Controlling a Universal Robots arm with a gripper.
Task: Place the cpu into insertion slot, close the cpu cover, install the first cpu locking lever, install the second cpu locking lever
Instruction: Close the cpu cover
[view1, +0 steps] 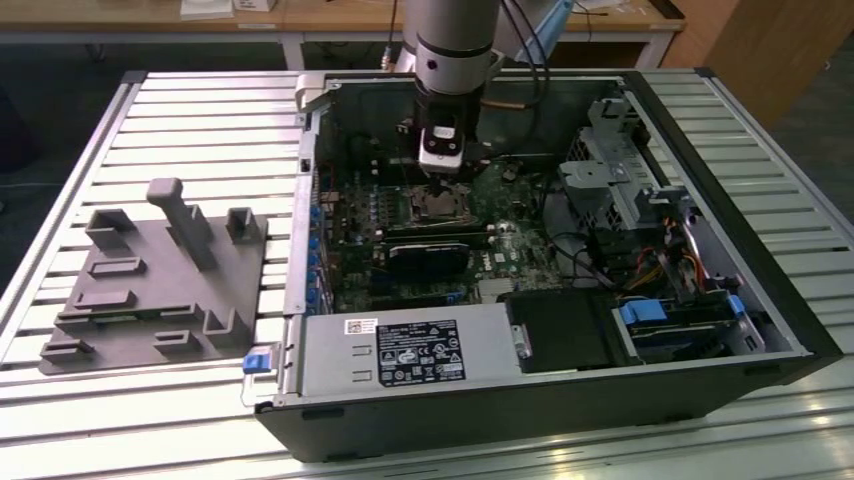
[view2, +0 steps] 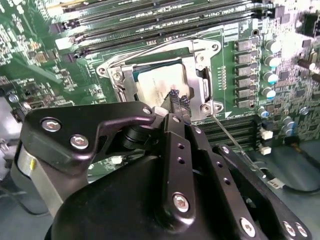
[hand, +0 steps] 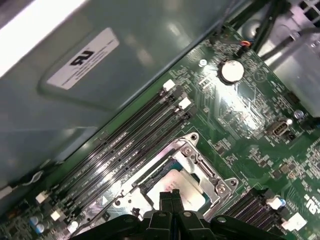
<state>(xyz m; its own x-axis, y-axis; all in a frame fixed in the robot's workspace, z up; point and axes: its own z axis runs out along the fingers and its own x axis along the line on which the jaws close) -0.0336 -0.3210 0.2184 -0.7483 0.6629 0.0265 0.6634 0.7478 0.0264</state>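
Note:
The cpu, a pale silvery square chip, lies in the insertion slot, whose black rim shows beside it. The cpu cover, a thin metal frame, lies flat around the chip. My gripper hangs right over the socket, its black fingertips pressed together with nothing between them, at the chip's edge. Whether they touch it I cannot tell. A thin wire locking lever sticks out from one socket corner, and another lever runs along the far side.
The socket sits on a green motherboard in an open black computer case. Long black memory slots flank it, and a black block lies in front. A grey power supply box, drive cages and a grey fixture plate stand around.

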